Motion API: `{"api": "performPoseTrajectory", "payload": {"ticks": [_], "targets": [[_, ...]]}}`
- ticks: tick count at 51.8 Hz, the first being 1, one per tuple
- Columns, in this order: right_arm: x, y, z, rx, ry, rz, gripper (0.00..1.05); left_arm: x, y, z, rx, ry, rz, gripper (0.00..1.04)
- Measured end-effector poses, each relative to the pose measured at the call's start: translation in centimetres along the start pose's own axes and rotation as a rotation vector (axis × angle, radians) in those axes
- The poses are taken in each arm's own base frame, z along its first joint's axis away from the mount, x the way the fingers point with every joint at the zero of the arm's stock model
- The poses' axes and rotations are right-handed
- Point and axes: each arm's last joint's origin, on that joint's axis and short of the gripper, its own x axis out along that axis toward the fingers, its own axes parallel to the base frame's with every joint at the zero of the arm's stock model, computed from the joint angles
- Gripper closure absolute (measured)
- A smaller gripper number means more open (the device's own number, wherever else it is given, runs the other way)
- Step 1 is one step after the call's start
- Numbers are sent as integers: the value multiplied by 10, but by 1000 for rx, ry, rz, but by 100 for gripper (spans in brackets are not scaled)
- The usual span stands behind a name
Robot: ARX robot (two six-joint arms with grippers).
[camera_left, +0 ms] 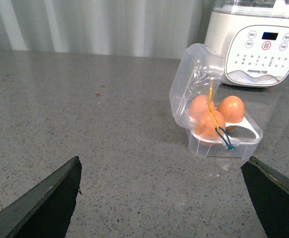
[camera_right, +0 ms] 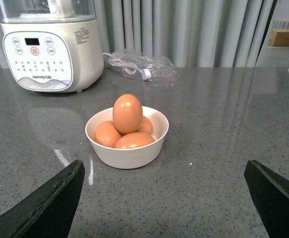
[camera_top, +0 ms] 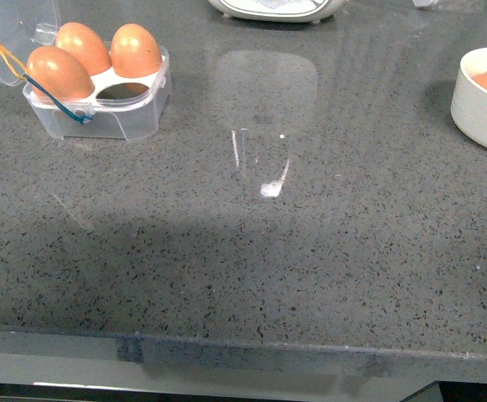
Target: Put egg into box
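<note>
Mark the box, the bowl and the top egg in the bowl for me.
box [camera_left: 204, 145], left wrist view, clear front wall.
bowl [camera_right: 127, 156], right wrist view, white outer wall.
top egg [camera_right: 127, 113], right wrist view, middle of shell.

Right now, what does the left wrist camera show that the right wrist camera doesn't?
Only the left wrist view shows the box, lid open, holding three eggs. Only the right wrist view shows the bowl of loose eggs and a clear bag. Both show the white appliance, the grey counter and an open gripper each: left gripper, right gripper.

i'm looking at a kitchen: speckled grey stone bench [camera_top: 310, 276], a white countertop cooker [camera_right: 50, 47], grey curtains [camera_right: 194, 29] behind.
</note>
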Motion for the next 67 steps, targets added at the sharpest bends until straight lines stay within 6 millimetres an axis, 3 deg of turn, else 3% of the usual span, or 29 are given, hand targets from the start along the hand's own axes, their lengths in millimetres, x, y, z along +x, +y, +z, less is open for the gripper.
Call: {"api": "performPoseTrajectory", "payload": {"ticks": [67], "targets": [[0, 0, 0, 0, 0, 0, 7, 0, 0, 0, 0, 0, 0, 7]]}}
